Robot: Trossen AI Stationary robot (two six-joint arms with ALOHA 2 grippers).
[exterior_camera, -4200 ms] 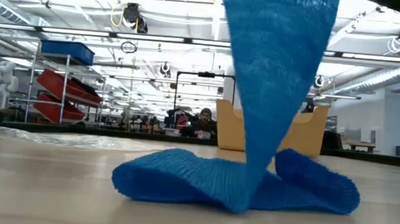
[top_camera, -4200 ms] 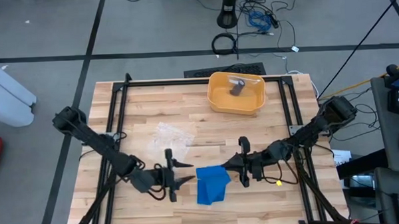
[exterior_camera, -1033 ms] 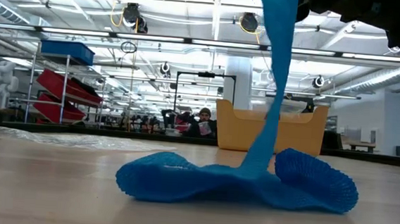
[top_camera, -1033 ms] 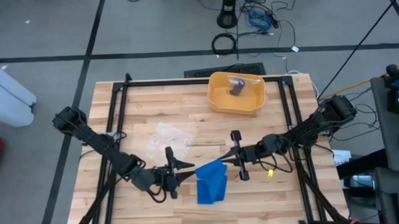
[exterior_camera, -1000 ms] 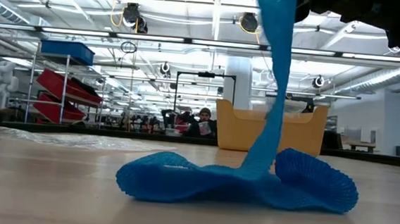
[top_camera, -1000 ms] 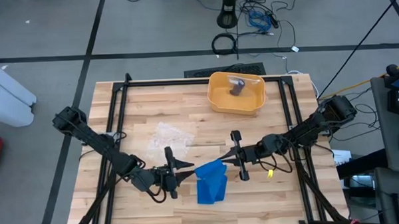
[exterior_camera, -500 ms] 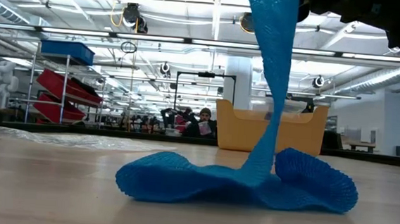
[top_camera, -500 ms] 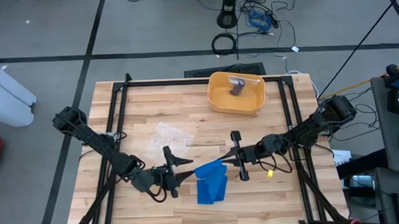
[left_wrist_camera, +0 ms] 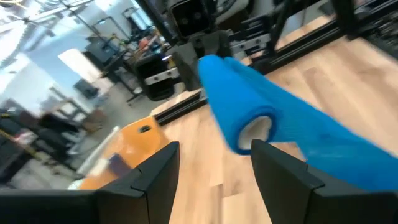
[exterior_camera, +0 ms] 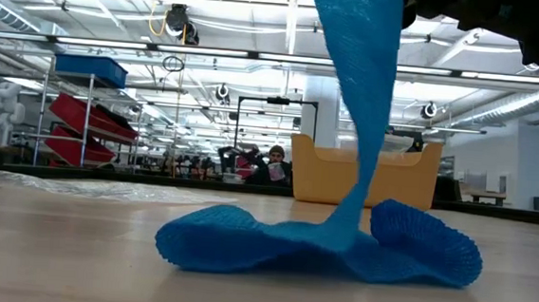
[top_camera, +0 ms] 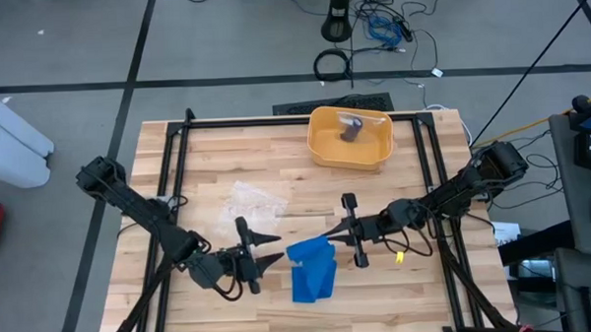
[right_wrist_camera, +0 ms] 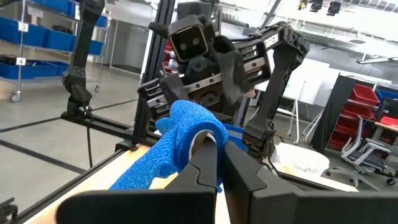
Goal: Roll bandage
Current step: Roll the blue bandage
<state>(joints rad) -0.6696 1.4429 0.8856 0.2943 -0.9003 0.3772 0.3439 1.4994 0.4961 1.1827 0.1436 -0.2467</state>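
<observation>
A blue bandage, partly wound into a roll (top_camera: 308, 250) on a white core (left_wrist_camera: 261, 130), hangs above the table's near middle. Its loose strip (exterior_camera: 359, 100) drops to a crumpled heap (exterior_camera: 320, 245) lying on the wood. My right gripper (top_camera: 330, 240) reaches in from the right and is shut on the roll's end (right_wrist_camera: 202, 140). Left of the roll, my left gripper (top_camera: 271, 248) is open, its fingers (left_wrist_camera: 280, 174) wide apart just short of the roll's other end. Whether one fingertip touches that end, I cannot tell. My right gripper holds the roll at its right end, the shut fingers (right_wrist_camera: 211, 165) meeting the white core's rim (right_wrist_camera: 200, 142). The fingers come level from the table's right side, along the roll's axis. The roll is lifted clear, with its strip hanging down to the heap.
A yellow bin (top_camera: 319, 145) with a grey object inside stands at the far middle. Crinkled clear plastic (top_camera: 252, 197) lies left of centre. Black frame rails (top_camera: 172, 170) run along the table's sides and far edge.
My left gripper's fingers have spread wider beside the roll's left end. The hanging strip has twisted and now shows a narrower face in the low view. The heap has stayed put, while my right gripper has turned and shifted a little.
</observation>
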